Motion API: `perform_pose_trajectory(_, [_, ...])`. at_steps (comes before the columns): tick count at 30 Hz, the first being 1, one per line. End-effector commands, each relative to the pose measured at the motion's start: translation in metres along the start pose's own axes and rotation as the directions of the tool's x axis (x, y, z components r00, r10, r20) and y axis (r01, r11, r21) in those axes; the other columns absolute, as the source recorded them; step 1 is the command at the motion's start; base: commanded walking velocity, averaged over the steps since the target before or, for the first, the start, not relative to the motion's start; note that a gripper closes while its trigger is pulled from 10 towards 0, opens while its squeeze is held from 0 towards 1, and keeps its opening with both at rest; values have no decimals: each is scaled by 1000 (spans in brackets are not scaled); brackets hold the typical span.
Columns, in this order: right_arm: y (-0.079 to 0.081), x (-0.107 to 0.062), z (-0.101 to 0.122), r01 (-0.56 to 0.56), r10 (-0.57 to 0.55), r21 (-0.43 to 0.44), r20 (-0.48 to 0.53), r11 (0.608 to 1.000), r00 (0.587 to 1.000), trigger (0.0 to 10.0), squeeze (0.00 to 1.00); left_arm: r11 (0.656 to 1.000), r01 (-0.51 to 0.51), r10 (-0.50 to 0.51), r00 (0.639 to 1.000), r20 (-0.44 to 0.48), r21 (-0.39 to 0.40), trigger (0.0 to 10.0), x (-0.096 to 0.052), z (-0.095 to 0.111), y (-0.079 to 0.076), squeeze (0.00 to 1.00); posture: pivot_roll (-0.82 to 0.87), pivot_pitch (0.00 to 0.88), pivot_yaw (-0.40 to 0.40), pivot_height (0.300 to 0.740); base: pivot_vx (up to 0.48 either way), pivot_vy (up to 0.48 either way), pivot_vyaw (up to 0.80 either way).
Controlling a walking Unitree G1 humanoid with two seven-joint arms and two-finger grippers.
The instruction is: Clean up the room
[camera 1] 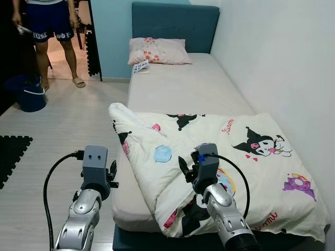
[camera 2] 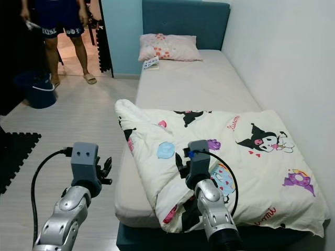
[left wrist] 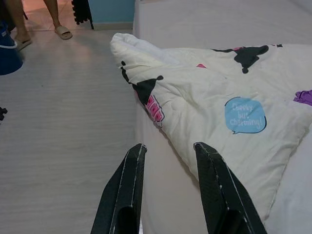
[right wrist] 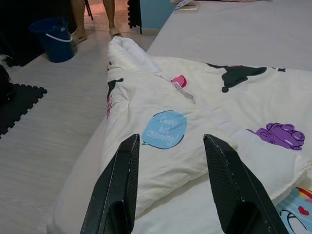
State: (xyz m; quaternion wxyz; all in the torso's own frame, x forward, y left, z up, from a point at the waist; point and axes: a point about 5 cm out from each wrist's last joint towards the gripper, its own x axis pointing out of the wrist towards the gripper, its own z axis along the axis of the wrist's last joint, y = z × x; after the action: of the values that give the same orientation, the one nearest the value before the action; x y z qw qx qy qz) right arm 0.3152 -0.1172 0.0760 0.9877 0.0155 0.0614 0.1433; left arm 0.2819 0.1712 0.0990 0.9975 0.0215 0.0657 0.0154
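Bed [camera 1: 183, 83] w/ teal headboard [camera 1: 175, 21] runs along the white wall [camera 1: 282, 63], pale mattress bare over its far half. Cream cartoon-print blanket [camera 1: 235, 167] covers the near half, spread flat twd the wall side, but its floor-side edge is folded back on itself into a thick wedge w/ a blue speech-bubble patch [camera 1: 163, 153] on top; wedge tip points up the bed near the mattress edge, lower corner spills over the near side. Pink patterned pillow [camera 1: 158, 50] lies at the head end, small printed card or booklet [camera 1: 140, 66] just beside it on the mattress. Light wood-look floor [camera 1: 68, 120] on the robot's left, black foam mat [camera 1: 10, 154] at the edge, blue bucket [camera 1: 29, 94] further back next to a person's legs [camera 1: 52, 47] in sandals by the doorway. Right gripper [right wrist: 168, 183] hovers over the folded wedge, fingers spread wide, nothing betw them, not touching the fabric as far as the wrist view shows; bubble patch sits just ahead of the tips. Left gripper [left wrist: 168, 185] is at the mattress side edge, fingers parted, empty, aimed at the fold's hanging edge, close but apart.
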Motion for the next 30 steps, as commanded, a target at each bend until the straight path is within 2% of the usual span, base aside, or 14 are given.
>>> perform_pose_trajectory(1, [-3,-1,-1,9,-9,9,-8,1000,1000,10000,0,1000,3,-2,1000,-22,4,10000,-3,-4,-4,0,59,63,-84,690,0,0,0])
perform_pose_trajectory(15, [-2,-1,-2,6,-6,12,-13,1000,1000,10000,0,1000,-1,1,1000,-28,5,10000,-3,-5,-1,0,60,66,-85,645,0,0,0])
perform_pose_trajectory(20, [-2,0,-2,3,-3,14,-13,1000,1000,10000,0,1000,-6,6,1000,-30,6,10000,-3,-6,1,0,59,64,-88,615,0,0,0])
perform_pose_trajectory(30, [-3,0,-1,2,-1,15,-13,1000,1000,10000,0,1000,-7,8,1000,-29,6,10000,-3,-5,0,0,60,63,-92,590,0,0,0])
